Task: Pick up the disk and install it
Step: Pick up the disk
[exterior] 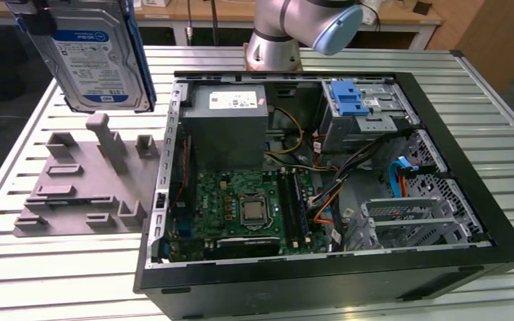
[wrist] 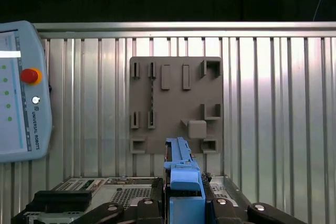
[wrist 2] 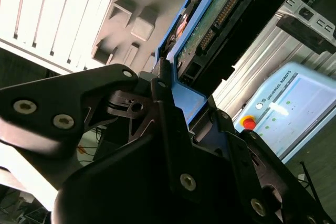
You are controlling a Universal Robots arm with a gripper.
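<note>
The disk (exterior: 96,60), a silver hard drive with a white-and-blue label and a blue bracket, hangs upright in the air at the exterior view's upper left, above the grey fixture plate (exterior: 88,180). In the first wrist view my gripper (wrist: 184,207) is shut on the disk's blue bracket edge (wrist: 182,174), with black fingers (wrist: 149,209) on either side. The second wrist view shows the disk's green circuit-board side (wrist 2: 210,24) running out from between the same fingers (wrist 2: 160,95). The disk is clear of the fixture and of the computer case.
An open black computer case (exterior: 328,271) lies on the slatted metal table (exterior: 51,267), with a motherboard, cables and a drive bay with a blue latch (exterior: 351,100). The arm's base (exterior: 275,40) stands behind the case. A teach pendant (wrist: 21,93) lies on the table.
</note>
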